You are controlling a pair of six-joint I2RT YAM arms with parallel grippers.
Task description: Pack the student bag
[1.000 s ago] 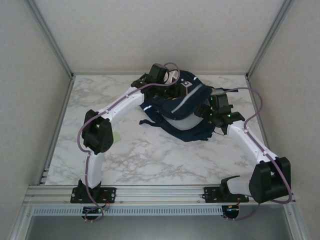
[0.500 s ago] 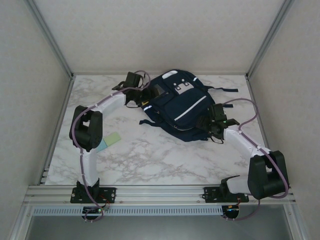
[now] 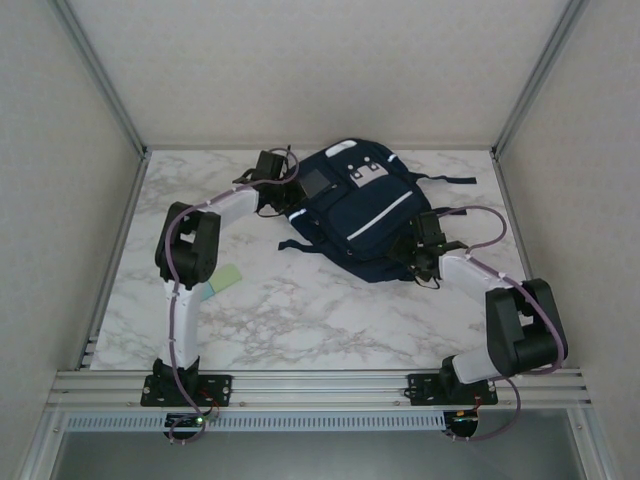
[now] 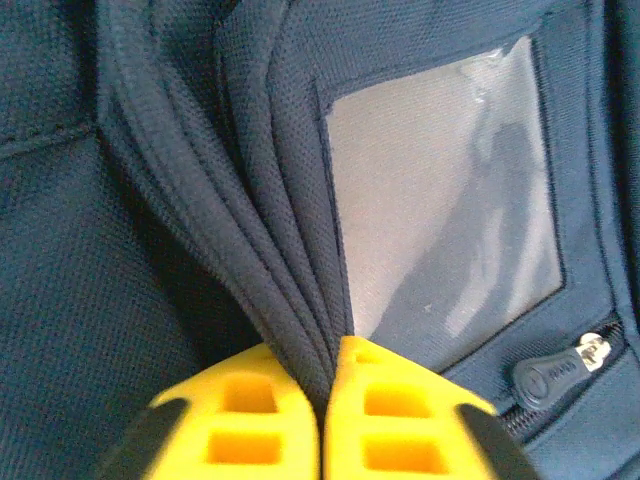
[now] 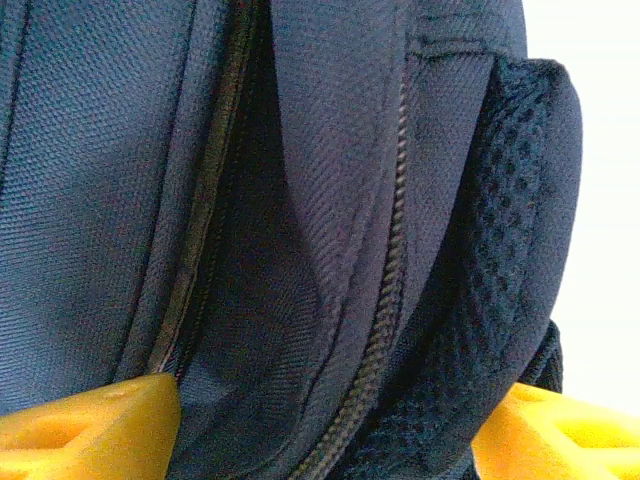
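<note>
The student bag (image 3: 362,205), dark navy with a white stripe and grey patches, lies flat at the back middle of the marble table. At the bag's left edge my left gripper (image 3: 293,196) is shut on a raised fold of its navy fabric (image 4: 290,290), the yellow fingertips (image 4: 240,395) pressed together beside a clear window pocket (image 4: 440,200). My right gripper (image 3: 411,250) is at the bag's lower right corner. Its yellow fingers (image 5: 90,420) stand wide apart, open, with the zippered side (image 5: 385,300) and a mesh pocket (image 5: 520,220) bulging between them.
A green and a blue sticky pad (image 3: 221,281) lie on the table (image 3: 300,320) beside the left arm's elbow. A bag strap (image 3: 452,180) trails toward the right wall. A zipper pull (image 4: 558,370) sits below the window pocket.
The left gripper came off the top of the bag, moved to its left edge and shut on a fold. The bag settled flat. The right gripper's jaws narrowed slightly around the corner.
</note>
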